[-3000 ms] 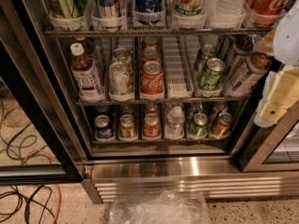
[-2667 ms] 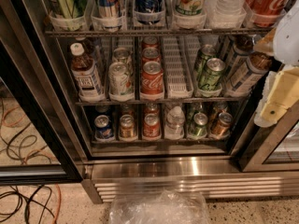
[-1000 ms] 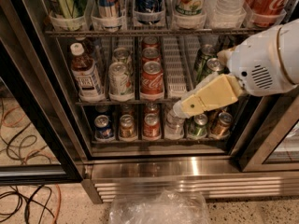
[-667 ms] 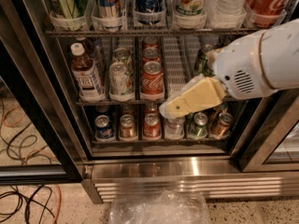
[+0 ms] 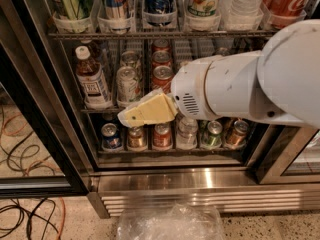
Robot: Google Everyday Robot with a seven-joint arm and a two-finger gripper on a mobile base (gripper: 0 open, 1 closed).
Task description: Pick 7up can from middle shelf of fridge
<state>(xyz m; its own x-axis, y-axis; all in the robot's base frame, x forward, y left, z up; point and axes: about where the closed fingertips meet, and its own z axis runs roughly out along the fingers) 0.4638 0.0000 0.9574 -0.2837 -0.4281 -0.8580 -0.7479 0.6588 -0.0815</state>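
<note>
The 7up can [image 5: 128, 83], pale silver-white with a pull-tab top, stands at the front of a lane on the middle shelf [image 5: 100, 109] of the fridge [image 5: 200, 181]. A second pale can [image 5: 131, 59] stands behind it. My gripper [image 5: 126, 117], cream-coloured on a big white arm [image 5: 250, 84], reaches in from the right. Its tip is just below and in front of the 7up can, at the shelf's front edge. The arm hides the right half of the middle shelf.
A red Coca-Cola can [image 5: 162, 78] stands right of the 7up can and a brown-drink bottle [image 5: 93, 79] to its left. Several cans [image 5: 162, 134] fill the bottom shelf, and bottles and cans the top shelf. Clear plastic [image 5: 170, 223] and cables [image 5: 25, 219] lie on the floor. The dark door frame [image 5: 47, 114] stands at left.
The arm has swung from the right edge leftward across the fridge. The gripper tip has moved left and now sits below the 7up can. The cans have not moved.
</note>
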